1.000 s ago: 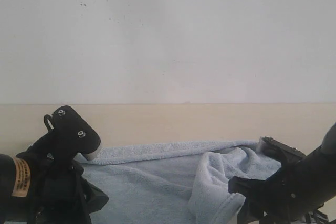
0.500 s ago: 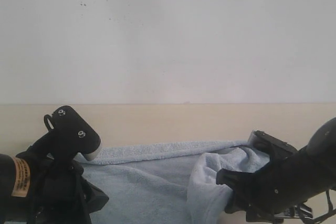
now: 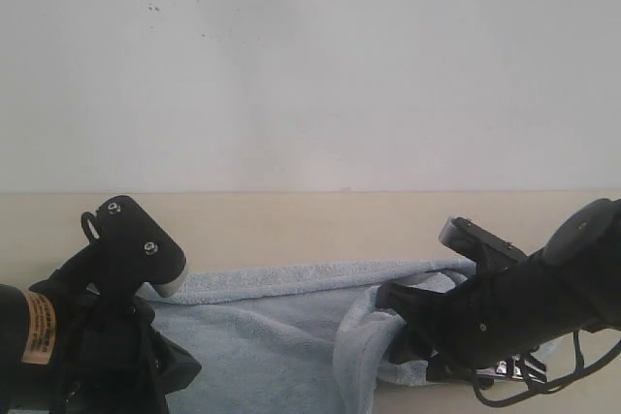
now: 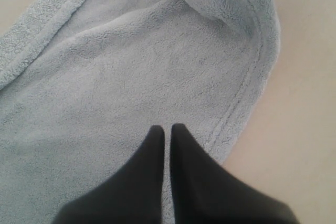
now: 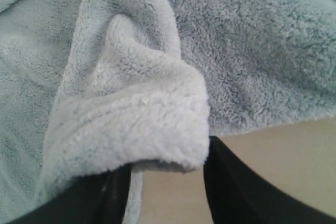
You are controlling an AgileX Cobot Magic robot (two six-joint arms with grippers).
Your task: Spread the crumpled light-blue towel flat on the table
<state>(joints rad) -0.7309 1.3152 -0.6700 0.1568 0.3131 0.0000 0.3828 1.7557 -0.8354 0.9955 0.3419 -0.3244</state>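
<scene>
Pale beige table (image 3: 291, 225) under a white wall (image 3: 310, 65), with the towel (image 3: 262, 327) lying on its near part, mostly flat but doubled over at one end. Left claw (image 4: 167, 127) closed on nothing, tips together over the towel just inside its stitched hem; cannot tell whether touching the pile. Right claw (image 5: 165, 156) part-open and not yet gripping, a thick folded lump at the towel's doubled end lying over one finger. Over the last second, swings in toward the towel's middle and drags that fold along, leaving the flap bunched further across the flat part. Likely no gain in flatness yet: fold still to be drawn back outward and laid down.
</scene>
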